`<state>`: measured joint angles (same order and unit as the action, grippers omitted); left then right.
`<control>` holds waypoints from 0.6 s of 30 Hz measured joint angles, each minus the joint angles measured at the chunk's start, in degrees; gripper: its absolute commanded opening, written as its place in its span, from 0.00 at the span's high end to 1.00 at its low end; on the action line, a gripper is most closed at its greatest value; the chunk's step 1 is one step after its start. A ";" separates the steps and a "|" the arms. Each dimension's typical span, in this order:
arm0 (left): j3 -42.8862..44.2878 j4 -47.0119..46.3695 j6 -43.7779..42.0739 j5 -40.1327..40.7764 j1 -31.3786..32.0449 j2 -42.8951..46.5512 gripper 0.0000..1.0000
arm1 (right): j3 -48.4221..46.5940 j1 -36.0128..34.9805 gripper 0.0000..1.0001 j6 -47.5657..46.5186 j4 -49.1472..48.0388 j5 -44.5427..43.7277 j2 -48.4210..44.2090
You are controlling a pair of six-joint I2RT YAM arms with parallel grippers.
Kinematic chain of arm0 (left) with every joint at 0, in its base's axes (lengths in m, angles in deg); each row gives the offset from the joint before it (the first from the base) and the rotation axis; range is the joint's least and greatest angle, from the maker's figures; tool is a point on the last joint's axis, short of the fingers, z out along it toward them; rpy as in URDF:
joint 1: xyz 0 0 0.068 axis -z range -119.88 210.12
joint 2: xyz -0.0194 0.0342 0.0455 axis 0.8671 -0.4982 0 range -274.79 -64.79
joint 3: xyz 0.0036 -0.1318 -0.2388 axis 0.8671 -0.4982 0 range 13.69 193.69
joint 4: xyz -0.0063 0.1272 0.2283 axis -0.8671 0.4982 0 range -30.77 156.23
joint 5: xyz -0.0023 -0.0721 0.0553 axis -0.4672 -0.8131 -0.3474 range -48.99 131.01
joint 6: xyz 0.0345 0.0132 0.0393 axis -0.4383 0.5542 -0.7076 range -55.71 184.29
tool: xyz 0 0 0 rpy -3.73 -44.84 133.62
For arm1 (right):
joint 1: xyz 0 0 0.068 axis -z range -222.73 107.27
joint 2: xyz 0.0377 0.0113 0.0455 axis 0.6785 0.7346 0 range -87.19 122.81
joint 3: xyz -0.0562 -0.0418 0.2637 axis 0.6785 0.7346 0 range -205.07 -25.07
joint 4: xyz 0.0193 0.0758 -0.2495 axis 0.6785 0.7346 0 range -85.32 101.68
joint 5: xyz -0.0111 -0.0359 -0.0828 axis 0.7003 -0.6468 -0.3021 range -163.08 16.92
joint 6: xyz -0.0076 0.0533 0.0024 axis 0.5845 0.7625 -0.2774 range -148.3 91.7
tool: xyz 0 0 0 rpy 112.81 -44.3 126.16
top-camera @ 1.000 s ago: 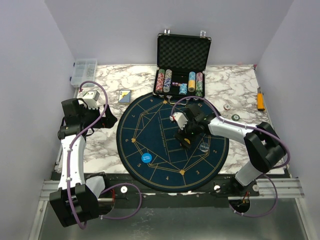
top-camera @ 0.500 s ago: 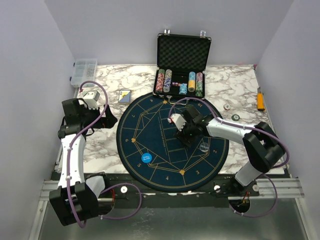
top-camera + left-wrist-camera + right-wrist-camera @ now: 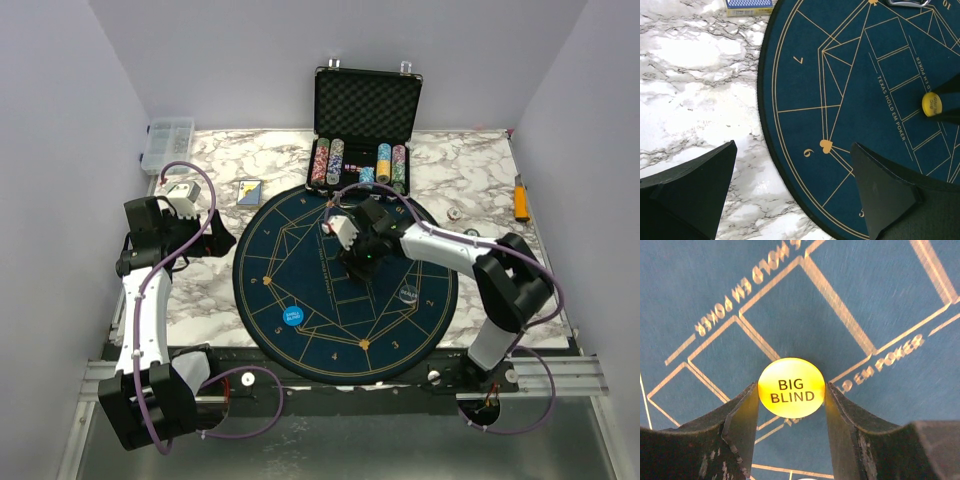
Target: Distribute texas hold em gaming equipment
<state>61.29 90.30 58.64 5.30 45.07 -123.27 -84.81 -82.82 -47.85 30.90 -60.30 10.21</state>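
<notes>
- Yellow "BIG BLIND" disc (image 3: 791, 388) sits squarely between the fingers of the right claw (image 3: 791, 392), label up. It is either flat on the dark-blue mat (image 3: 875, 295) or just above it; I cannot tell which.
- The right claw is clamped on it, one pad meeting the disc's rim on either side.
- Left claw (image 3: 794, 148) hangs with jaws wide apart and nothing between them, over the mat's edge, well off to the side of the right claw.
- In my judgement the step needs a grip across the widest line of the rim, a straight lift and a level disc. If tilted, such a thin edge could pop out.
- Set it down flat at a seat mark, clear of the blue disc (image 3: 291, 317) that lies nearer the bases than the claw. Then part the jaws fully before rising.
</notes>
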 measured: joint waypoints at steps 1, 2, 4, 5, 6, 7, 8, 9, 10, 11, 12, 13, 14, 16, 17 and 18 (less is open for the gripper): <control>0.00 0.04 0.00 -0.13 0.00 -0.04 0.02 | -2.08 -0.07 0.62 0.02 -0.02 0.55 1.27; 0.00 0.07 0.00 -0.26 0.00 -0.11 0.01 | -4.20 -0.09 0.62 0.04 -0.04 1.16 2.54; 0.02 0.17 0.00 -0.42 0.00 -0.26 0.02 | -8.46 -0.24 0.62 0.11 -0.22 2.16 4.96; 0.11 0.35 0.00 -0.44 0.00 -0.37 0.02 | -10.54 -0.35 0.62 0.22 -0.28 2.49 6.19; 0.20 0.44 0.00 -0.44 0.00 -0.42 0.02 | -13.07 -0.46 0.63 0.33 -0.44 2.91 7.69; 0.44 0.44 0.00 -0.44 0.00 -0.48 0.02 | -15.50 -0.59 0.63 0.50 -0.83 3.23 9.25; 0.52 0.44 -0.02 -0.44 0.00 -0.52 0.02 | -17.77 -0.83 0.63 0.68 -1.27 3.41 10.75; 0.68 0.42 -0.02 -0.46 0.00 -0.57 0.02 | -19.93 -1.14 0.63 0.87 -1.68 3.65 12.26; 0.72 0.42 -0.02 -0.46 0.00 -0.59 0.02 | -22.01 -1.53 0.63 1.16 -2.19 3.87 13.79; 0.72 0.42 -0.02 -0.46 0.00 -0.63 0.02 | -23.58 -1.92 0.63 1.42 -2.64 4.09 15.08; 0.72 0.44 -0.04 -0.46 0.00 -0.72 0.02 | -25.53 -2.40 0.63 1.64 -2.78 4.26 16.61; 0.72 0.44 -0.09 -0.46 0.00 -0.81 0.01 | -27.34 -2.93 0.63 1.84 -3.06 4.46 18.16; 0.74 0.44 -0.17 -0.46 0.00 -0.92 0.02 | -29.05 -3.50 0.63 2.08 -3.45 4.57 19.74; 0.83 0.59 -0.42 -0.48 -0.13 -1.11 0.01 | -31.82 -4.46 0.63 2.71 -4.46 4.70 22.60; 1.09 0.81 -0.52 -0.50 -0.35 -1.22 0.02 | -32.87 -4.76 0.64 3.04 -4.76 4.70 23.87; 1.44 1.05 -0.59 -0.72 -0.76 -1.33 0.02 | -34.38 -4.98 0.64 3.34 -5.01 4.70 25.46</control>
<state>62.73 91.35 58.05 4.58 44.31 -124.60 -119.19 -87.81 -44.51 25.89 -55.61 35.68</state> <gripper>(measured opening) 0.985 0.513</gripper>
